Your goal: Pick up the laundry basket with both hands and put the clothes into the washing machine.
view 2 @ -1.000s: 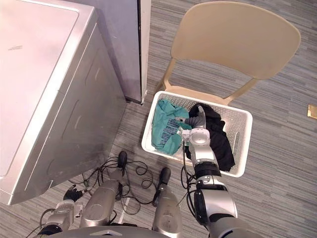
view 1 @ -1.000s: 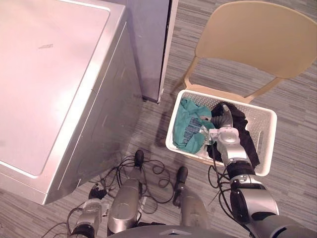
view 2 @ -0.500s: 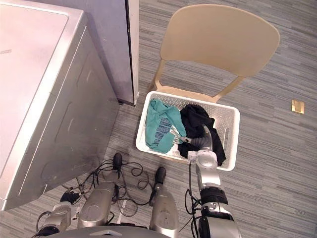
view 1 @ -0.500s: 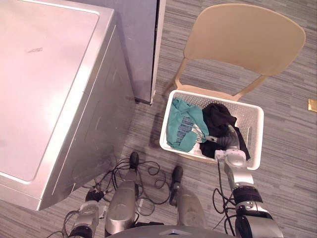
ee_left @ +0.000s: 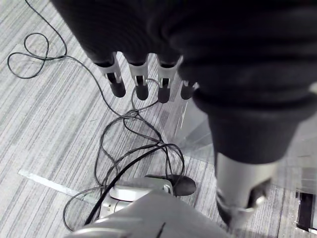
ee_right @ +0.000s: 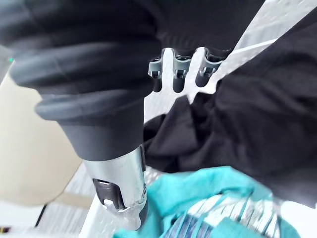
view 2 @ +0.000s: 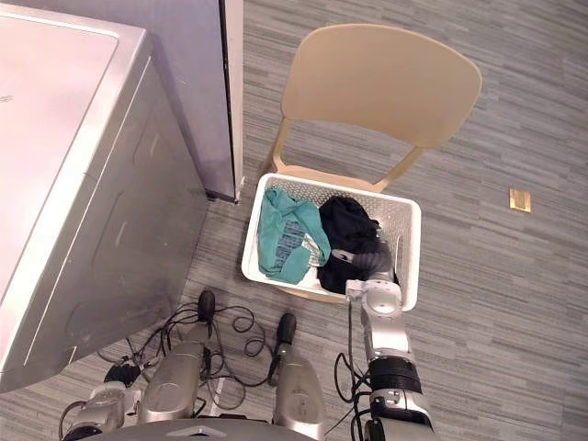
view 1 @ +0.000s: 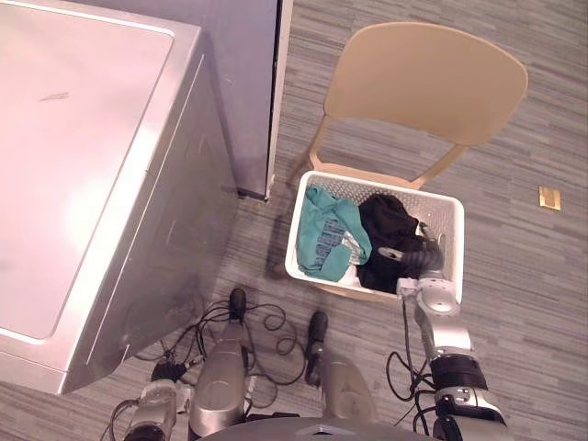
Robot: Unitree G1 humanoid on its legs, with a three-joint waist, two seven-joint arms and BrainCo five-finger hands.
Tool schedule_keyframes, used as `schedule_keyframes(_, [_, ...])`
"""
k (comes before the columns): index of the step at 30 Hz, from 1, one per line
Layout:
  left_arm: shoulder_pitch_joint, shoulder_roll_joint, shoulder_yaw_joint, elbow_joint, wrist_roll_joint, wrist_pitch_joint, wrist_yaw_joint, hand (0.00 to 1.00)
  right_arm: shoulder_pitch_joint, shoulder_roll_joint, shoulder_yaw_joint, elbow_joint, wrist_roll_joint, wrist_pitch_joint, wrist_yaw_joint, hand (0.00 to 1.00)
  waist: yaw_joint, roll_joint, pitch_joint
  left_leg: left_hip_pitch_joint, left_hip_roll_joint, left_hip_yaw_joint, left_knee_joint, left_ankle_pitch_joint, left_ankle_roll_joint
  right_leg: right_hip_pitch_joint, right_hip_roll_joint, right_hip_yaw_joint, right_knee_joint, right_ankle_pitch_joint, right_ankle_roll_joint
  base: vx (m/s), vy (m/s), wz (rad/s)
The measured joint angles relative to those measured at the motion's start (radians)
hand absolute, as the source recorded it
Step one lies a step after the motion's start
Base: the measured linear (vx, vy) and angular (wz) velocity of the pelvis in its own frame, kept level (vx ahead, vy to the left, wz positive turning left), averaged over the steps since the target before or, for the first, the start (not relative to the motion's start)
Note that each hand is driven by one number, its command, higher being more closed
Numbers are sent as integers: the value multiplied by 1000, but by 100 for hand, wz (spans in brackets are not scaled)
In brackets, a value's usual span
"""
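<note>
A white laundry basket (view 1: 367, 181) stands on the seat of a tan chair (view 1: 423, 83). Inside it lie a teal garment (view 1: 326, 231) on the left and a black garment (view 1: 386, 228) on the right. My right hand (view 1: 418, 262) hovers over the basket's near right corner. Its fingers (ee_right: 176, 74) are straight, just above the black garment (ee_right: 257, 114), with the teal garment (ee_right: 213, 188) beside it, and they hold nothing. My left hand (view 1: 152, 418) hangs low at my side, its fingers (ee_left: 141, 79) straight over the floor. The washing machine (view 1: 83, 175) stands to the left with its lid closed.
A grey cabinet (view 1: 248, 83) stands behind the washing machine, close to the chair's left side. A small brass floor plate (view 1: 548, 197) sits in the striped grey carpet at the right.
The camera has shifted. My right hand has drawn back from the middle of the basket, between the two garments, to its near right corner.
</note>
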Motion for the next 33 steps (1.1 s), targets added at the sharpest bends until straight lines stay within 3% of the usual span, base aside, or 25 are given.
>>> schedule_keyframes(8, [13,-1,6,0,30,-1,-4,0,-54,-16,143,-17,-53,-22,71,0,19,-14,-17,1,-5,-43,0,0,0,34,-5,-45,-15,-3,2,32,-21,16])
schedule_keyframes(18, [36,0,3,0,46,-12,-24,0,-291,-220,367,157,-164,-44,146,0,34,-15,-16,-15,-6,-54,0,10,9,22,-4,-55,-14,-3,3,5,-5,2])
schedule_keyframes(24, [36,3,-8,0,40,-24,-23,0,-425,-278,466,302,-218,-42,152,0,53,-19,-12,-34,-3,-68,0,15,10,7,0,-63,-7,-3,-2,25,-33,4])
schedule_keyframes(33, [36,21,-46,-2,23,-31,-21,0,-551,-319,522,351,-275,-42,153,0,68,-17,29,-65,2,-71,-1,25,10,-33,2,-65,18,-12,-17,10,-14,1])
